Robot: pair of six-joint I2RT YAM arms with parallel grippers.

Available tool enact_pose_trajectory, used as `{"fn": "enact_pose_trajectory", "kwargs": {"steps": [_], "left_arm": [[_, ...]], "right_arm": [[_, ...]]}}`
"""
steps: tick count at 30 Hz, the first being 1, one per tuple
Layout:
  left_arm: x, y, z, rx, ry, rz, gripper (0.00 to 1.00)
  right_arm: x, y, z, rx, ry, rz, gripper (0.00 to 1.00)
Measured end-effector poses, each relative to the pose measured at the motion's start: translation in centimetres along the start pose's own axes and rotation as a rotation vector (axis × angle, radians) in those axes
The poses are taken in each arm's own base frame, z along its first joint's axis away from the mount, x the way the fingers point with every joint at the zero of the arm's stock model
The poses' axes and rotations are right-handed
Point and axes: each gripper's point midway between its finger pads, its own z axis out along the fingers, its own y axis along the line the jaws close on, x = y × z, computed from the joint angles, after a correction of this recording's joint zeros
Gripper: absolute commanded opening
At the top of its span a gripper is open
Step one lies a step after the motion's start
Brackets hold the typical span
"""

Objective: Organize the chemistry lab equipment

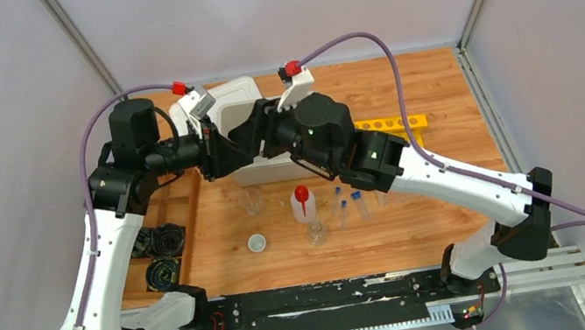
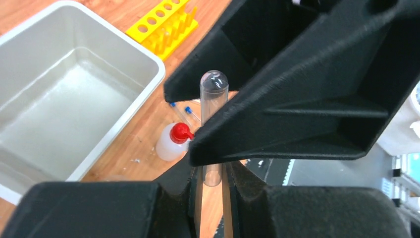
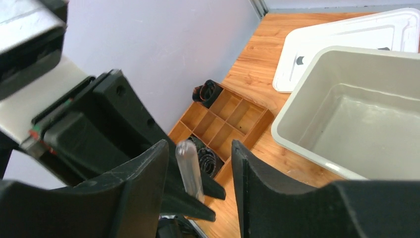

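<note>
The left gripper [image 2: 212,171] pinches a clear tube [image 2: 214,99] standing between the spread-apart fingers of the right gripper [image 3: 199,146], beside the tub [image 2: 129,42], while the bottle [image 1: 303,203], little cup [image 1: 257,242], glass jars [image 1: 252,198] and other tubes [image 1: 359,203] sit on the table [image 1: 421,215] below, so most tidying looks left.

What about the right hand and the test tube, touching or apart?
Apart. The right wrist view shows the test tube standing between the fingers of the right hand, with open space on both sides, narrower on the picture's left.
</note>
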Motion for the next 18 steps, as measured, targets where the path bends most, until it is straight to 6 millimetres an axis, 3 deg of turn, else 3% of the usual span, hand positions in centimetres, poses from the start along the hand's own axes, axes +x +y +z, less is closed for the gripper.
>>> {"fn": "enact_pose_trajectory", "kwargs": {"steps": [8,14,18], "left_arm": [[0.8,-0.2,-0.8,-0.012,-0.001,0.133,0.13],[1.3,0.1,-0.8,-0.019,0.016,0.157,0.13],[1.6,0.3,-0.8,-0.027,0.025,0.156,0.12]], "right_arm": [[-0.3,0.3,0.5,-0.014,0.156,-0.028,0.45],[0.4,0.5,-0.1,-0.038,0.227,-0.029,0.36],[0.8,0.8,-0.4,-0.057,0.257,-0.029,0.34]]}}
